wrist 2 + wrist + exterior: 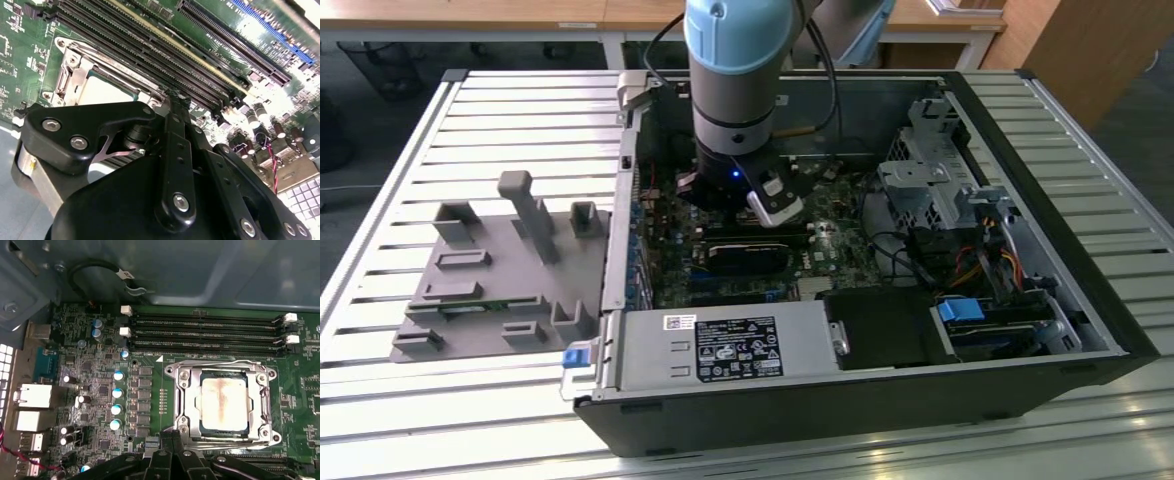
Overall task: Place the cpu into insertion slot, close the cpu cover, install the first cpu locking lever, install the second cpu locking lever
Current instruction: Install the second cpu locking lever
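Fingertips first: my gripper [172,436] is pressed shut with nothing between the pads, as far as I can judge. It sits low over the board, just beside the near corner of the socket [199,427].

The chip [223,405] already lies flat in the socket, its pale top showing through the window of the cover [186,405]. The cover looks folded down over it. A thin wire lever [220,441] runs along the socket edge closest to me; I cannot tell whether it is hooked.

My judgement is that this is lever work. It wants a slow sideways push with the closed tips kept on the wire, never on the chip's face or on the cover's thin frame, which could bend.

Beyond the socket, the memory slots [205,330] run in rows just beside it, so there is little room that way. A cluster of small upright capacitors [117,392] stands near the socket's other side and could snag.

In the exterior view, taking the far case wall as twelve o'clock:
- the black card [747,250] lies close at my six
- the drive cage [927,185] walls off three
- the case side [624,200] closes nine, with the grey tray [480,280] outside it

Straight up is my only open way out.
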Tool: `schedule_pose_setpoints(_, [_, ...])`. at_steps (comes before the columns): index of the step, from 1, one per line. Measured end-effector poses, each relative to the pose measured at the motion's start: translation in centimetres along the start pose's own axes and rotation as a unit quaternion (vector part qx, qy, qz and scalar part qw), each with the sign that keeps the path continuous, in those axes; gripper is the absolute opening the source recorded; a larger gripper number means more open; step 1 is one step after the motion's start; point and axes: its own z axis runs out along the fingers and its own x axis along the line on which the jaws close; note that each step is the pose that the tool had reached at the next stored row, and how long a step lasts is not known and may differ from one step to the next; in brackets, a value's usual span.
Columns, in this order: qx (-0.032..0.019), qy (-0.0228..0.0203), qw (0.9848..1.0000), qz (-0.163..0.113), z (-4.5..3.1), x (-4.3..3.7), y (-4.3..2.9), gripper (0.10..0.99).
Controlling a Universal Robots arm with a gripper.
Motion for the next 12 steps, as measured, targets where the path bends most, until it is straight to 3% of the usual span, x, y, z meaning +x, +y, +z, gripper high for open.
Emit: schedule_pose_setpoints(12, [-0.0022,0.0000,1.0000,0.000,0.46,0.08,0.03,0.106])
